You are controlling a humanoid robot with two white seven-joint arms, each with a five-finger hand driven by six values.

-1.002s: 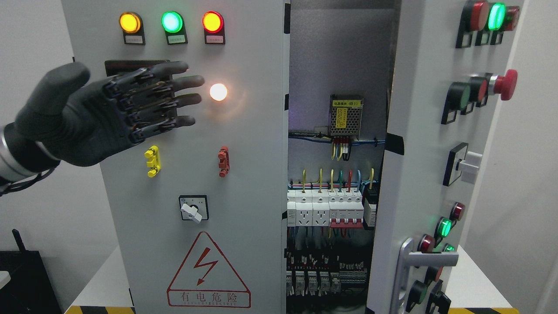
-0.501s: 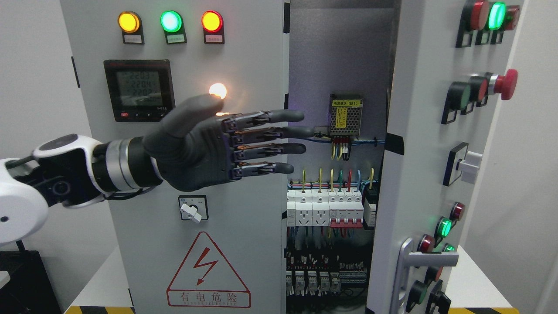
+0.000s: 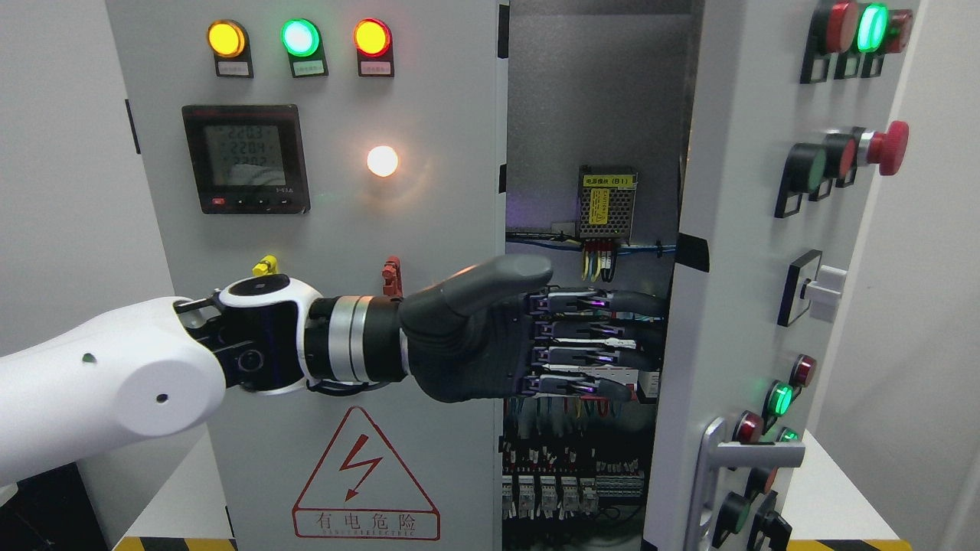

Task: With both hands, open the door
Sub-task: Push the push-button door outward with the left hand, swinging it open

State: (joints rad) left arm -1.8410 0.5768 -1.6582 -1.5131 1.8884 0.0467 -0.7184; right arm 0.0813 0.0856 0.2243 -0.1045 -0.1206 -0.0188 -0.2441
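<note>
Head view: your left hand (image 3: pixel 536 337) reaches from the picture's left across the closed left door (image 3: pixel 337 306) into the gap of the electrical cabinet (image 3: pixel 597 92). Its fingers (image 3: pixel 612 302) are stretched out flat, gripping nothing, tips at or just behind the inner edge of the right door (image 3: pixel 727 229), which stands partly open. Your right hand is out of view. That door looks like rigid sheet metal, fairly heavy with its buttons and an emergency stop (image 3: pixel 884 148); you could hook the free edge or grasp the metal handle (image 3: pixel 754 458) low down. Inside the cabinet you have a power supply (image 3: pixel 607 203), coloured wires and rows of breakers (image 3: pixel 570 478), so keep clear of them.
</note>
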